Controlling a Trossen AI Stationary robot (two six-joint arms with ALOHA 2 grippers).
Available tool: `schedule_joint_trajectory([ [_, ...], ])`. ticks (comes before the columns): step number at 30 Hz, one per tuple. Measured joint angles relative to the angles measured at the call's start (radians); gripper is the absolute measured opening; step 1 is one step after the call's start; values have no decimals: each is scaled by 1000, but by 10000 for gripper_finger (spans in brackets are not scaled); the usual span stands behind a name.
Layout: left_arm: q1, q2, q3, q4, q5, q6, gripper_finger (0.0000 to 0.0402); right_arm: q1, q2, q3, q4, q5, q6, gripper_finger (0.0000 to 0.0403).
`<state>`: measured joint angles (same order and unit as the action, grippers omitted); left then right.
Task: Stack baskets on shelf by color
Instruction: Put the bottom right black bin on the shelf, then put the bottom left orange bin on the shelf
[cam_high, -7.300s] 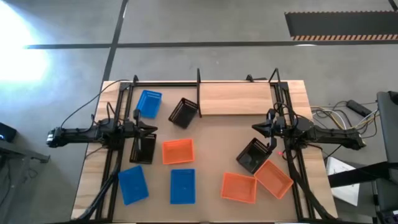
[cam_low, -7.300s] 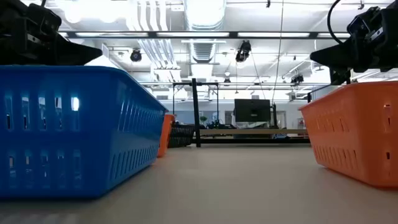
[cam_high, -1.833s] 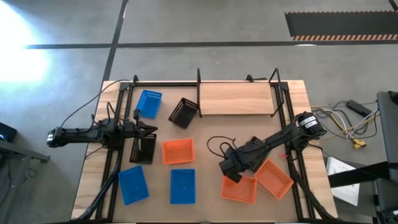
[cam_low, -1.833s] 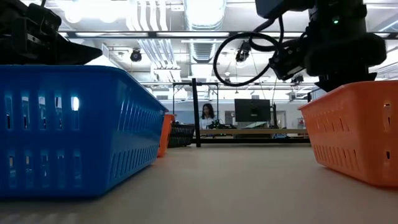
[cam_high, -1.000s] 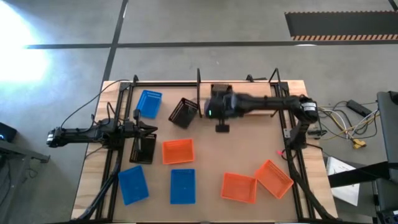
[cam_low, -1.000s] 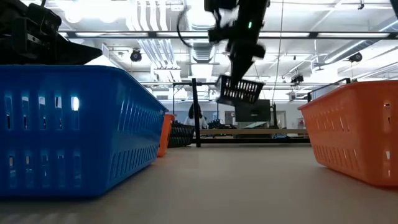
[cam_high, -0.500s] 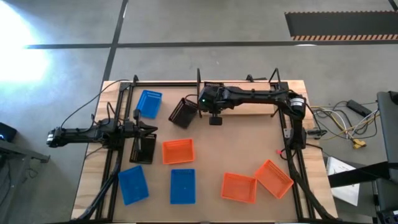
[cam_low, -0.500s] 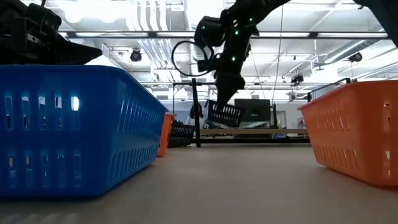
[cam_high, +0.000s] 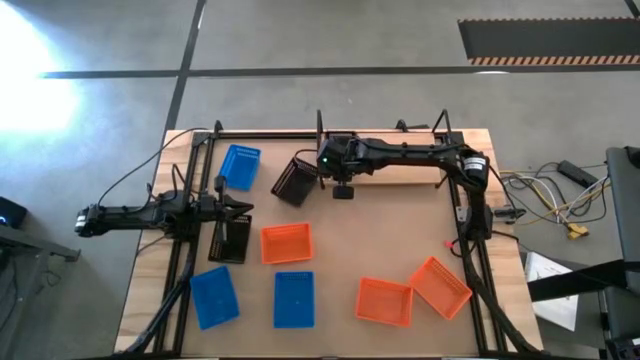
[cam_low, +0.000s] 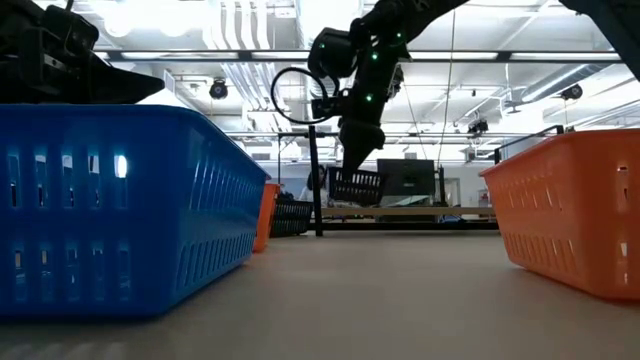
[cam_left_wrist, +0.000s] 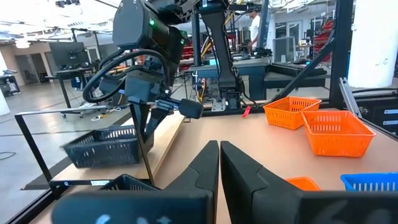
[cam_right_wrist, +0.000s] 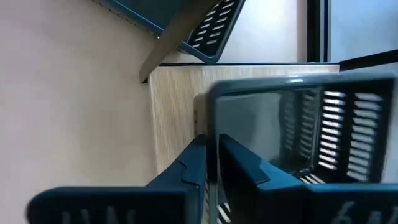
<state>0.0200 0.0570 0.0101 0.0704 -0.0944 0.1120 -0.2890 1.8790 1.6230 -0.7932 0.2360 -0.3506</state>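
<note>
My right gripper (cam_high: 336, 170) reaches over the left end of the light-wood shelf (cam_high: 395, 160) and is shut on a black basket (cam_left_wrist: 102, 146), also seen in the low view (cam_low: 357, 185). The basket sits low over the plank's left end; whether it rests on it, I cannot tell. A second black basket (cam_high: 295, 181) lies tilted just left of the shelf. A third black basket (cam_high: 230, 238) lies below my left gripper (cam_high: 245, 208), which waits shut at the table's left side. My right gripper has one wall of the black basket, at its rim (cam_right_wrist: 211, 127), between its two fingers (cam_right_wrist: 245, 168), one finger inside the basket and one outside. The fingers slant down from above. The basket hangs about level and upright, low over the shelf's left end.
Blue baskets lie at the far left (cam_high: 239, 165) and near left (cam_high: 213, 296), (cam_high: 294, 299). Orange baskets lie mid-table (cam_high: 287, 243) and near right (cam_high: 385, 301), (cam_high: 440, 287). Black metal uprights (cam_high: 319, 150) frame the shelf. Bare tabletop lies between the shelf and the orange baskets.
My right gripper has carried the black basket toward the table's left edge, from the tabletop by the near right orange baskets to low over the plank's left end. The basket has come from tilted to about level. Over the last half second it has moved very little.
</note>
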Motion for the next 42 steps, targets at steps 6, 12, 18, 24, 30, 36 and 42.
schedule_joint_trajectory([
  [6, 0, 0, 0, 0, 0, 0, 0, 1, 0, 5, -5, 0, -1, 98],
  [12, 0, 0, 0, 0, 0, 0, 0, 18, -18, 64, -114, 1, 58, 136],
  [18, 0, 0, 0, 0, 0, 0, 0, 117, -75, 85, -252, 0, 257, 141],
  [24, 0, 0, 0, 0, 0, 0, 0, 327, -138, 0, -297, -1, 489, 125],
  [30, 0, 0, 0, 0, 0, 0, 0, 577, -162, -73, -302, -28, 769, 108],
  [36, 0, 0, 0, 0, 0, 0, 0, 796, -164, -87, -293, -69, 1084, 116],
  [42, 0, 0, 0, 0, 0, 0, 0, 957, -164, -87, -235, -79, 1375, 163],
])
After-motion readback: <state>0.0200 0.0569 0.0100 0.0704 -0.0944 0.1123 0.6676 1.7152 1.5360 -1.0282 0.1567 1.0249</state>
